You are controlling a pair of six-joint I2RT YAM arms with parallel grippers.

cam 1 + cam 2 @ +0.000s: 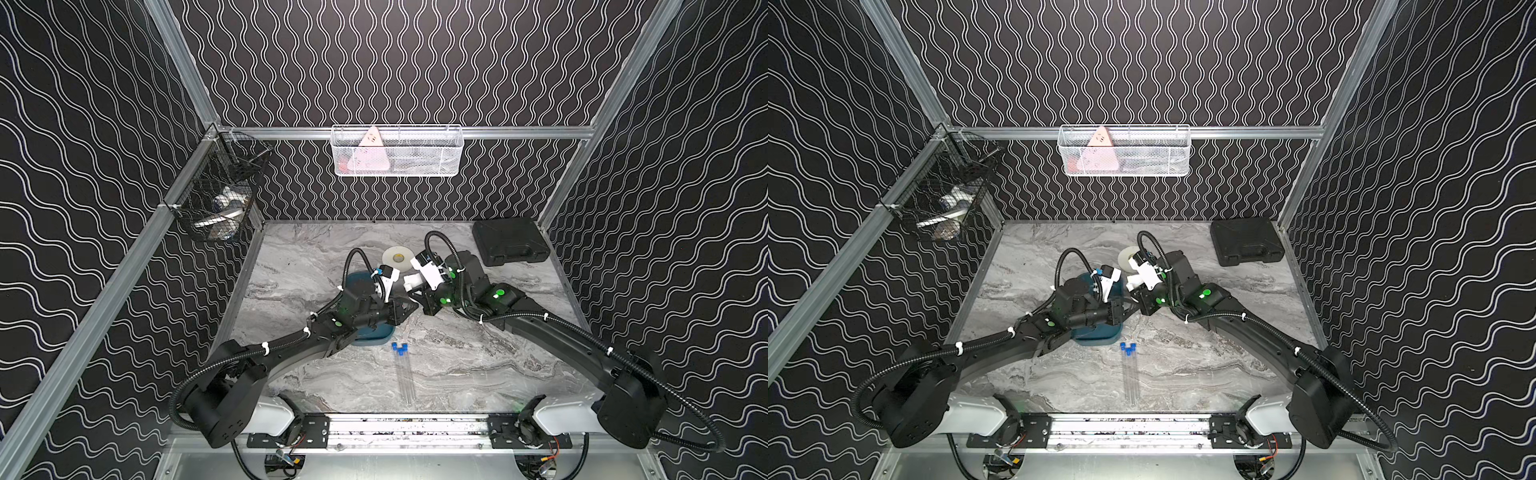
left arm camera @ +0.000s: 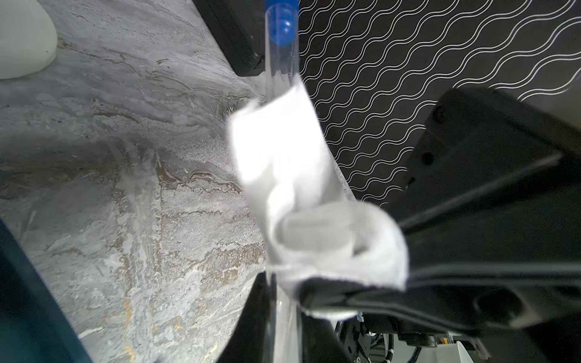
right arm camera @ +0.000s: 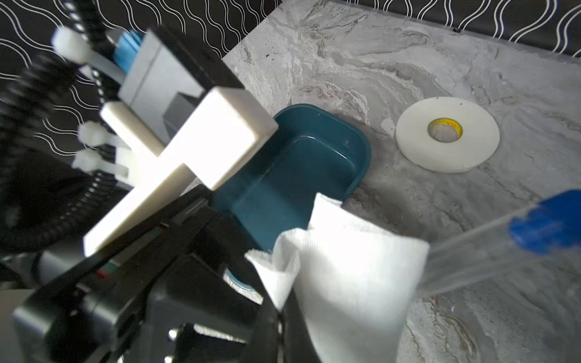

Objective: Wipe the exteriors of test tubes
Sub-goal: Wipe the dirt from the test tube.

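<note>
Held tube (image 2: pixel 280 56): cap clipped by the frame edge in the left wrist view; mid-length hidden under the tissue (image 2: pixel 283 151).
Blue cap (image 3: pixel 547 223): smeared by blur in the right wrist view.
Loose tubes (image 1: pixel 404 374): on the counter (image 1: pixel 498 365), too thin to count.
Tray (image 1: pixel 376 336): mostly under the left arm (image 1: pixel 299 347) in a top view.

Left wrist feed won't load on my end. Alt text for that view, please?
A clear, blue-capped test tube sticks out from the left claw, with a white tissue folded around its middle and pinched by the right claw. Behind lie the marbled table and a corner of the teal tray.
</note>
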